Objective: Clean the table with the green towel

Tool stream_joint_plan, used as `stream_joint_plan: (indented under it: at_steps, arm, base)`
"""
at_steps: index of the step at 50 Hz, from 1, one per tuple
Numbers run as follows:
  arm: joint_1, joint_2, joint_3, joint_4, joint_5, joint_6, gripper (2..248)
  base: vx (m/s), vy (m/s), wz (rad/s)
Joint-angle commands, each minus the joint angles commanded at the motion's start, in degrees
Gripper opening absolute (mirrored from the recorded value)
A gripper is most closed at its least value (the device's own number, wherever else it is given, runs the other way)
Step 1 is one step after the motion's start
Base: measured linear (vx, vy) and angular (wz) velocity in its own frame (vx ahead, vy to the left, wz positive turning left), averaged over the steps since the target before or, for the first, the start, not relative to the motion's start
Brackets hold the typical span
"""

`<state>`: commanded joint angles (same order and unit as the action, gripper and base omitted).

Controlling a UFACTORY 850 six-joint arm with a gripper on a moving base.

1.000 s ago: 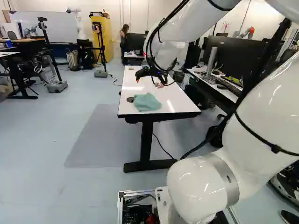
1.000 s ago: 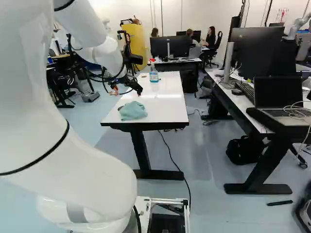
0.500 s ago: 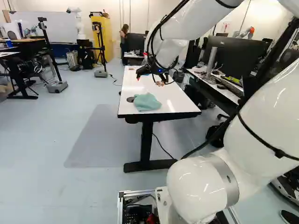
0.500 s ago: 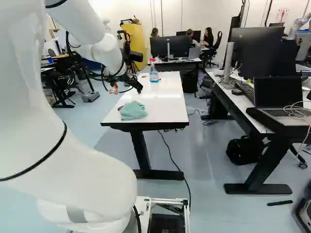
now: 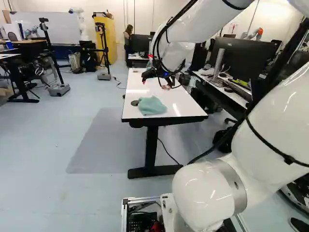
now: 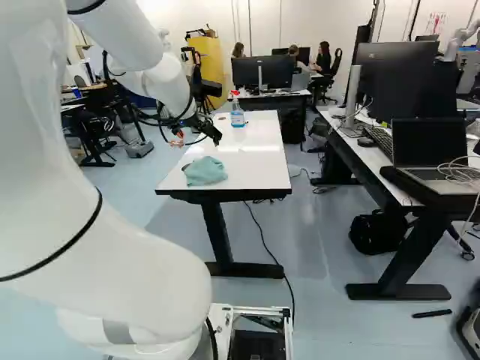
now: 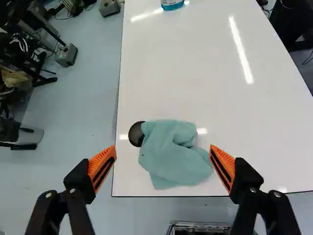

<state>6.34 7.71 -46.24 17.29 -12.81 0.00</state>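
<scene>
Black two-fingered gripper (image 5: pixel 155 84), orange pads: fingers spread wide, nothing gripped, above white rectangular tabletop (image 6: pixel 255 165). Crumpled soft green towel (image 7: pixel 173 156) lies on tabletop, between the fingers as the wrist view has it; centre of left base view, at table's near end. Dark round disc (image 7: pixel 136 134) against towel's edge. Farther along, upright clear spray bottle (image 6: pixel 237 118), blue liquid, red trigger; upper middle, right base view. Open black laptop (image 6: pixel 430 142), far right, same view.

Glossy, rounded white arm (image 5: pixel 273 130); grey joint band (image 5: pixel 236 184); black cables (image 5: pixel 179 16). Black pincer (image 5: pixel 155 85): pale metallic screws (image 7: pixel 277 194), ribbed orange pads (image 7: pixel 100 161).
</scene>
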Motion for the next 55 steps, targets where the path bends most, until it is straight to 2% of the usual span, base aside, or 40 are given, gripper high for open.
stream_joint_plan:
  at_steps: [27,55]
  arm:
    - [-0.63,0.83,4.12,-1.73,6.27,0.00,247]
    - [-1.80,2.35,11.68,-4.90,17.79,0.00,247]
  base:
    - [0.000,0.000,0.000]
    - [0.000,0.000,0.000]
